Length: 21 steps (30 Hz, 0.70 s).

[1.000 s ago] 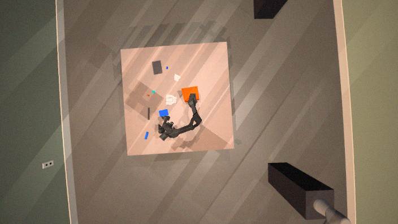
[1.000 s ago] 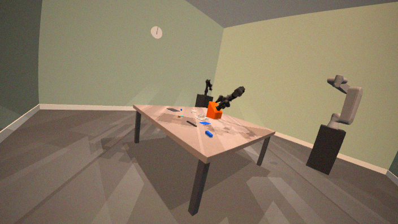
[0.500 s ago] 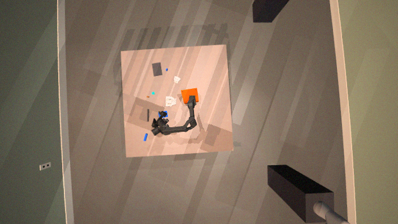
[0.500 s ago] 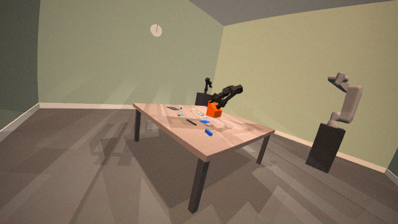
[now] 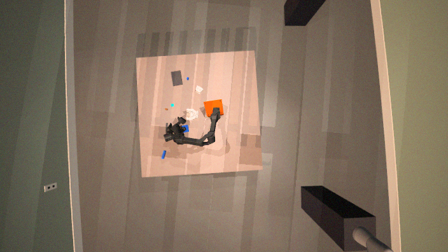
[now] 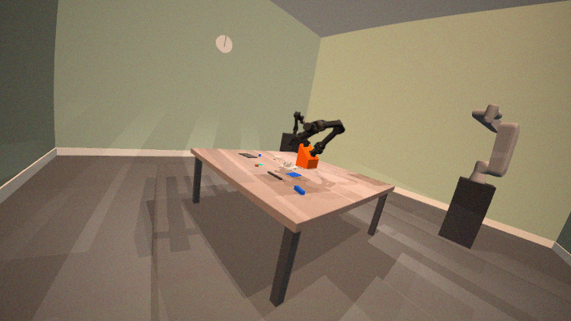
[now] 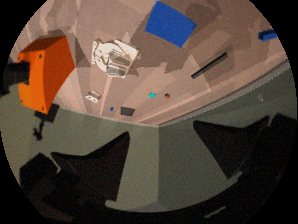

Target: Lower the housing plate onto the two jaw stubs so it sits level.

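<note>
A white assembly (image 5: 191,114) (image 6: 289,164) (image 7: 115,57) lies on the table, with several thin parts and greyish areas inside its outline. Its pins and stubs are too small to tell apart. A smaller white piece (image 5: 199,89) (image 6: 277,157) (image 7: 92,96) lies apart from it, farther back; whether this is the housing plate I cannot tell. My gripper (image 7: 162,129) is open and empty, its fingers wide apart with the far wall between them in the wrist view. It hangs above the table, to the side of the white assembly and partly over the blue sheet in the top view, touching neither white part.
An orange block (image 5: 214,104) (image 6: 306,160) carries my arm's base. Also on the table are a blue sheet (image 6: 294,174) (image 7: 171,24), a black bar (image 6: 274,175) (image 7: 209,65), a blue block (image 5: 163,154) (image 6: 299,190), a dark plate (image 5: 177,77) (image 6: 247,156) and small cyan, brown and blue bits.
</note>
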Each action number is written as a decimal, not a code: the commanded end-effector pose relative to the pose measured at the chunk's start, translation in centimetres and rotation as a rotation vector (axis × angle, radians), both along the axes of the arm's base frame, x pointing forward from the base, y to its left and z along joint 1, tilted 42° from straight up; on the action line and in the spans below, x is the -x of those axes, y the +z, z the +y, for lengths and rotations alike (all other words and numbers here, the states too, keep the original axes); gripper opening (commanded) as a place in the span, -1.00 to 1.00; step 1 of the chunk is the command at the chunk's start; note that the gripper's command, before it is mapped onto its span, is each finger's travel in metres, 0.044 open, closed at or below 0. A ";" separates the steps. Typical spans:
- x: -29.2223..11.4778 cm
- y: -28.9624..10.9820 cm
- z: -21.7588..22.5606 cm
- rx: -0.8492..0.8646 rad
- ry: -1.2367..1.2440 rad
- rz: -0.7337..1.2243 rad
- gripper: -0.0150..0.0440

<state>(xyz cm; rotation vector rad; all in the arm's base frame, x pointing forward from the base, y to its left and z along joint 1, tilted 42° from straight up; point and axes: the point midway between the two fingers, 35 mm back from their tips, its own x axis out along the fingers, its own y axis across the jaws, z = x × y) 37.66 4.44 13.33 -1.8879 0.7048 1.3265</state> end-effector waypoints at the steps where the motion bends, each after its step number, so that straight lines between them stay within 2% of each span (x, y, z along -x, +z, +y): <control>1: -0.3 -2.2 -1.9 -0.018 -0.056 0.065 1.00; 21: 0.9 -10.5 -10.0 -0.132 -0.308 0.296 1.00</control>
